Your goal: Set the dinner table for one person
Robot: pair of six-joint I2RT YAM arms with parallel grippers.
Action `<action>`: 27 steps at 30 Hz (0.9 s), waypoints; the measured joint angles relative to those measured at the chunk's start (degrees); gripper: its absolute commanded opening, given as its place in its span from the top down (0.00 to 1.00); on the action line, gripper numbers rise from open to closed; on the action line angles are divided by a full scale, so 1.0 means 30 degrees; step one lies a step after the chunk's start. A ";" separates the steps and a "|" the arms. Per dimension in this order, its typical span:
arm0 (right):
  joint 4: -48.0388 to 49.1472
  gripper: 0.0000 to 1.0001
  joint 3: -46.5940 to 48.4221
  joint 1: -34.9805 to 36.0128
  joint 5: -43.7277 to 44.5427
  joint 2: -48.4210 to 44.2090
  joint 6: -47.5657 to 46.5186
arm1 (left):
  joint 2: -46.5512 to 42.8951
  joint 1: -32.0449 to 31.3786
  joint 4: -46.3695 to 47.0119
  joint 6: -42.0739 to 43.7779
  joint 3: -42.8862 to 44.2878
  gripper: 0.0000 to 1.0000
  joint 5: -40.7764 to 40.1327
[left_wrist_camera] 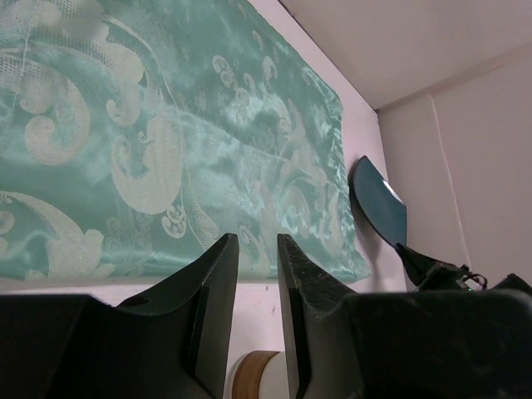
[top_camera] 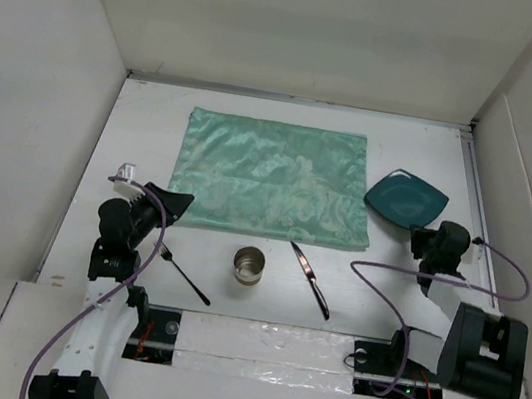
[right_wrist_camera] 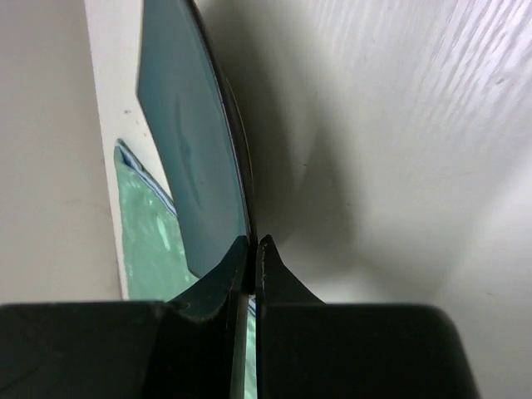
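The dinner table (top_camera: pixel 148 115) is the white work surface. A dark teal square plate (top_camera: pixel 406 197) is at the right, tilted, just off the right edge of the mint-green cloth (top_camera: pixel 274 181). My right gripper (top_camera: pixel 430 238) is shut on the plate's near rim; in the right wrist view the jaws (right_wrist_camera: pixel 253 243) pinch the plate (right_wrist_camera: pixel 187 158) edge-on. My left gripper (top_camera: pixel 180 204) hovers at the cloth's front left corner, slightly open and empty (left_wrist_camera: pixel 258 249). A metal cup (top_camera: pixel 250 265), a knife (top_camera: pixel 310 279) and a fork (top_camera: pixel 183 275) lie in front of the cloth.
White wall panels (top_camera: pixel 28 101) border the table on the left, back and right. The right wall stands close to the plate and the right arm. In the left wrist view the cloth (left_wrist_camera: pixel 166 141), the plate (left_wrist_camera: pixel 378 208) and part of the cup show.
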 measured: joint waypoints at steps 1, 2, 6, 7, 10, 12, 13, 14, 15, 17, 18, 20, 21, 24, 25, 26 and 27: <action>-0.0248 1.00 -0.0219 -0.0233 -0.0058 -0.0867 -0.0670 | 0.0000 -0.0007 0.0000 0.0022 0.0000 0.78 0.0029; -0.0510 1.00 -0.0284 -0.0525 -0.0168 -0.1734 -0.1384 | 0.0000 -0.0007 -0.0007 0.0036 0.0000 0.78 0.0036; -0.1909 1.00 -0.0284 -0.1916 -0.0984 -0.5289 -0.4342 | 0.0000 0.0000 -0.0036 0.0153 0.0000 0.77 0.0160; -0.2120 1.00 -0.0233 -0.2186 -0.1392 -0.6025 -0.4918 | 0.0007 0.0000 -0.0051 0.0168 0.0000 0.77 0.0233; -0.2426 1.00 0.0335 -0.2820 -0.2331 -0.7337 -0.6266 | 0.0073 0.0000 -0.0313 0.0270 0.0189 0.77 0.0495; -0.2412 1.00 0.0903 -0.2965 -0.3213 -0.7665 -0.6921 | 0.0138 -0.0007 -0.0729 0.0386 0.0612 0.77 0.0685; -0.2324 1.00 0.1173 -0.2973 -0.3920 -0.7679 -0.7111 | 0.0197 0.0000 -0.0918 0.0437 0.0918 0.77 0.0765; -0.2193 1.00 0.1435 -0.2951 -0.4677 -0.7606 -0.7147 | 0.0277 -0.0007 -0.1151 0.0503 0.1297 0.76 0.0889; -0.1836 1.00 0.1668 -0.2681 -0.5399 -0.7402 -0.7118 | 0.0372 0.0000 -0.1311 0.0576 0.1734 0.75 0.1027; -0.1231 1.00 0.2047 -0.1545 -0.6091 -0.6834 -0.6929 | 0.0495 0.0000 -0.1617 0.0765 0.2652 0.73 0.1253; -0.0911 1.00 0.2178 -0.0634 -0.6215 -0.6513 -0.6819 | 0.0568 0.0000 -0.1909 0.0933 0.3213 0.71 0.1377; -0.0291 1.00 0.2412 0.1865 -0.5938 -0.5829 -0.6492 | 0.0823 -0.0007 -0.2594 0.1392 0.4473 0.69 0.1552; 0.0044 1.00 0.2506 0.3257 -0.5829 -0.5421 -0.6331 | 0.0998 -0.0007 -0.3060 0.1727 0.5209 0.66 0.1603; 0.0838 1.00 0.2739 0.6076 -0.5297 -0.4284 -0.5865 | 0.1246 0.0000 -0.4328 0.2783 0.7176 0.62 0.1625; 0.1545 1.00 0.3016 0.8240 -0.5020 -0.3002 -0.5384 | 0.1239 -0.0007 -0.4590 0.3082 0.7599 0.61 0.1610; 0.2025 1.00 0.3133 0.9114 -0.4634 -0.2404 -0.5071 | 0.1231 -0.0007 -0.4932 0.3402 0.8014 0.61 0.1581; 0.2608 1.00 0.3322 0.9974 -0.4306 -0.1625 -0.4801 | 0.1224 -0.0007 -0.5224 0.3708 0.8320 0.61 0.1508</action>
